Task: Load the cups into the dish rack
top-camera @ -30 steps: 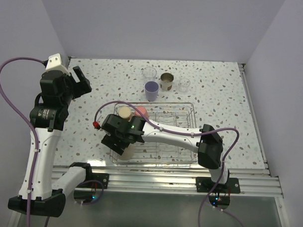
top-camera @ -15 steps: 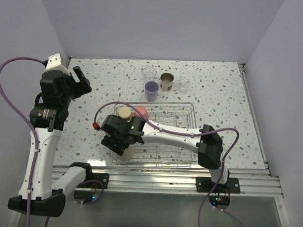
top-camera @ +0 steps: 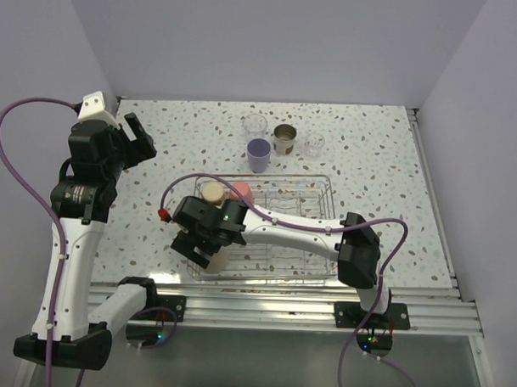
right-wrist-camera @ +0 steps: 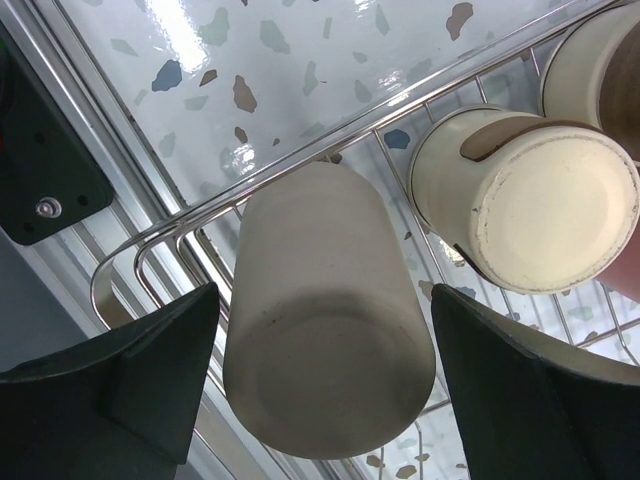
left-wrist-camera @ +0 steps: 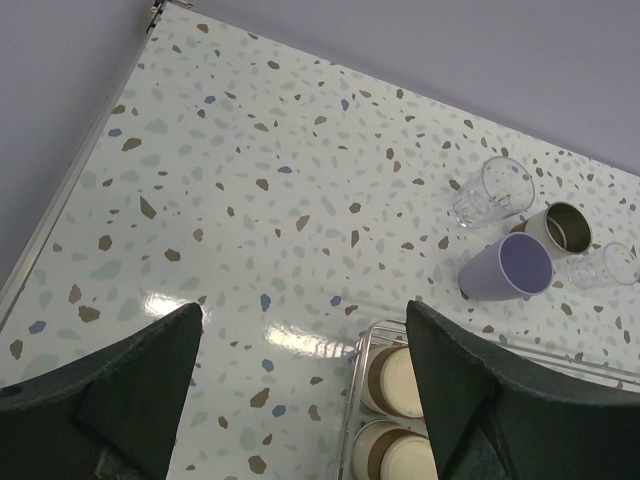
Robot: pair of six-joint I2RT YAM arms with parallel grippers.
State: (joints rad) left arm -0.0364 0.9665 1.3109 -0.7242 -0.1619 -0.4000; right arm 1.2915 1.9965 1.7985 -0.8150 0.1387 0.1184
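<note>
Right wrist only: inverted tan cup, dish rack corner, between spread right gripper. Left gripper spread.

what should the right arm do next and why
Probably lift the right claw straight up. Its jaws stand open on either side of the tan cup, which sits upside down in the dish rack corner, and the lavender cup stands outside the rack.

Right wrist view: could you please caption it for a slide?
Open right hand straddles an upturned tan cup in the dish rack.
</note>
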